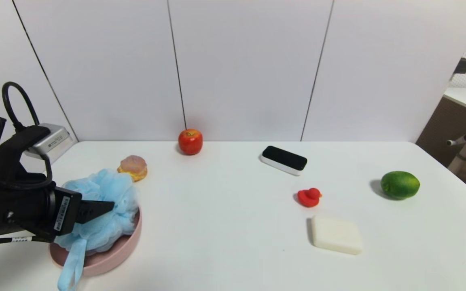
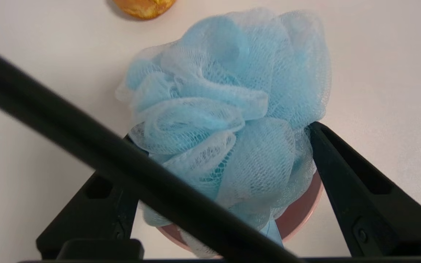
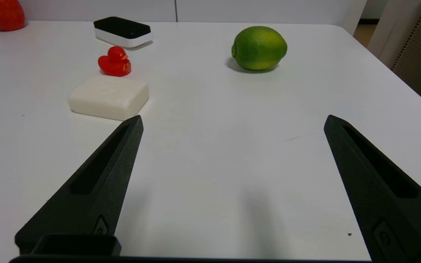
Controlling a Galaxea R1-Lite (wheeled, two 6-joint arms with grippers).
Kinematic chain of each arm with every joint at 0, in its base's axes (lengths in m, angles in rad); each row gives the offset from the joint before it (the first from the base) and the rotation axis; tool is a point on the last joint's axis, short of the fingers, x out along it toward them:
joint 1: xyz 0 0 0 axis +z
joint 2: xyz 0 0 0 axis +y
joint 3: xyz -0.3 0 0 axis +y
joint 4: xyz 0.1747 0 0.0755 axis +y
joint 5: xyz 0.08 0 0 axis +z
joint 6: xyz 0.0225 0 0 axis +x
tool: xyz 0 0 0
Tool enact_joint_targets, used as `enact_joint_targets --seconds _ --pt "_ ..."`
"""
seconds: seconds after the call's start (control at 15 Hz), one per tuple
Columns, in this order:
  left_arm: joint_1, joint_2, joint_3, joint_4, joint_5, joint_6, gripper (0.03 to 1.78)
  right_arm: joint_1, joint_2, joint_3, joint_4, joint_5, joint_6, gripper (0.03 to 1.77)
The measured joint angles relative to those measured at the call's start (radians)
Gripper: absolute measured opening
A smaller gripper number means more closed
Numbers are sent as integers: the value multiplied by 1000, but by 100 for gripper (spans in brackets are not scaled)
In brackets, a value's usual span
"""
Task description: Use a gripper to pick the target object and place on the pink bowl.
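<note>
The target object, a fluffy light blue mesh pouf (image 1: 103, 202) (image 2: 225, 91), sits in the pink bowl (image 1: 111, 254) (image 2: 302, 215) at the near left of the table. Its ribbon loop hangs over the bowl's front rim. My left gripper (image 1: 109, 206) (image 2: 223, 133) reaches in from the left with its jaws spread wide on either side of the pouf; the mesh brushes the fingertips (image 2: 318, 138). A black cable (image 2: 122, 164) crosses the left wrist view and hides part of one finger. My right gripper (image 3: 234, 118) hangs open over bare table, out of the head view.
A pastry (image 1: 133, 167) lies just behind the bowl, and a red apple (image 1: 190, 141) stands by the back wall. A black-and-white box (image 1: 284, 160), a red duck (image 1: 309, 197), a white soap bar (image 1: 336, 234) and a lime (image 1: 400, 184) lie to the right.
</note>
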Motion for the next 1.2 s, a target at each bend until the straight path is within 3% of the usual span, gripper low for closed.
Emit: enact_joint_targets --seconds 0.4,0.8,0.93,1.2 --pt "23 -37 -67 -114 0 -1 161 0 0 0 0 0 0 171" --pt "132 -131 -207 -114 -4 34 166 0 0 0 0 0 0 171" --pt "156 -194 -140 -116 -1 43 167 0 0 0 0 1 0 171" --pt "180 -390 136 -127 0 43 168 0 0 0 0 0 0 171"
